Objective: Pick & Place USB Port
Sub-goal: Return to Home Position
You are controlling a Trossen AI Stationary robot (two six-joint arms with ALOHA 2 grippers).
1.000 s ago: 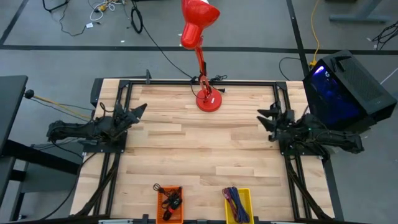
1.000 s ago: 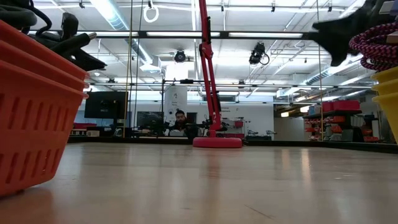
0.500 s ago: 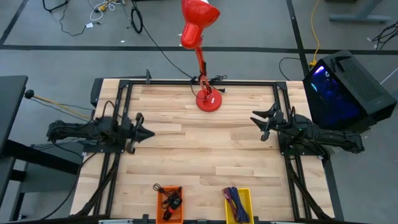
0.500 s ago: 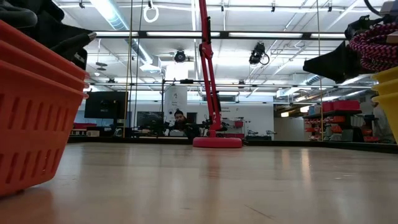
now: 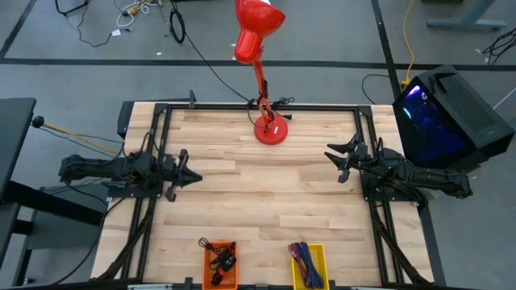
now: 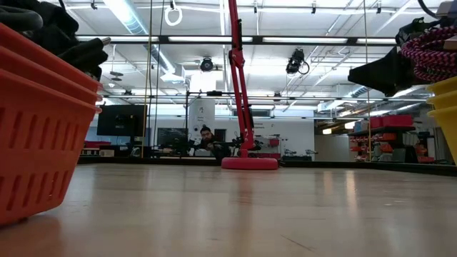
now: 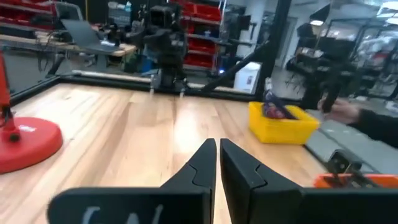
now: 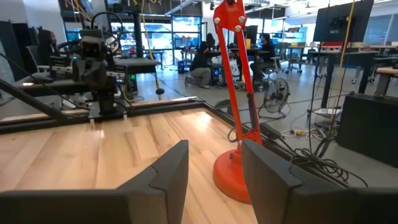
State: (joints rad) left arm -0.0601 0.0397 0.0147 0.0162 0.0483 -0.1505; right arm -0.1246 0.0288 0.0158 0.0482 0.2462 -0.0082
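An orange bin [image 5: 220, 264] at the table's near edge holds a small dark part with cords [image 5: 225, 260]; I cannot tell whether it is the USB port. A yellow bin [image 5: 308, 264] beside it holds coiled red and purple cords [image 6: 430, 53]. My left gripper [image 5: 187, 172] hovers over the left side of the table and points right; its fingers [image 7: 217, 157] are shut and empty. My right gripper [image 5: 340, 161] hovers over the right side and points left; its fingers [image 8: 214, 167] are open and empty. Both are far from the bins.
A red desk lamp stands on its round base [image 5: 270, 130] at the far middle of the table, its head [image 5: 256, 28] reaching beyond the far edge. Bare wood [image 5: 266, 193] lies between the two grippers. A person's hand and dark sleeve [image 7: 367, 118] show beyond the table's near edge.
My left gripper has swung from pointing toward the far right to pointing right, and has gone toward the table's near edge. My right gripper has gone down a little. The bins and the lamp have stayed in place.
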